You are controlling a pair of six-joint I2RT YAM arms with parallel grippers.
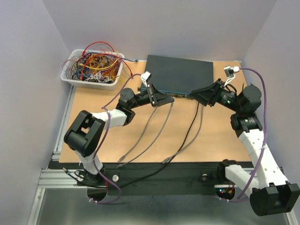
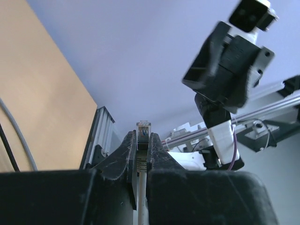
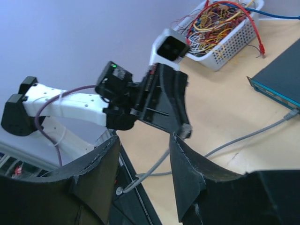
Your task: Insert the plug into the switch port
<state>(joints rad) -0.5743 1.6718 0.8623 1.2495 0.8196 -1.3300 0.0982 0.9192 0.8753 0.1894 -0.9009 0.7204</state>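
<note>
The switch (image 1: 179, 74), a flat dark box with a teal front edge, lies at the back middle of the table; its corner shows in the right wrist view (image 3: 281, 77). My left gripper (image 1: 169, 99) is just in front of its front edge, shut on the clear plug (image 2: 143, 128) of a grey cable (image 1: 157, 126). In the left wrist view the plug tip sticks out past my left gripper (image 2: 142, 137), pointing at the wall. The plug also shows in the right wrist view (image 3: 186, 130). My right gripper (image 1: 193, 93) is open and empty, facing the left one, as the right wrist view (image 3: 144, 138) shows.
A white tray of tangled wires (image 1: 92, 68) stands at the back left. A black cable (image 1: 187, 136) and a grey cable (image 1: 199, 124) run from the switch front to the table's near edge. Another grey cable (image 1: 140, 136) lies on the table.
</note>
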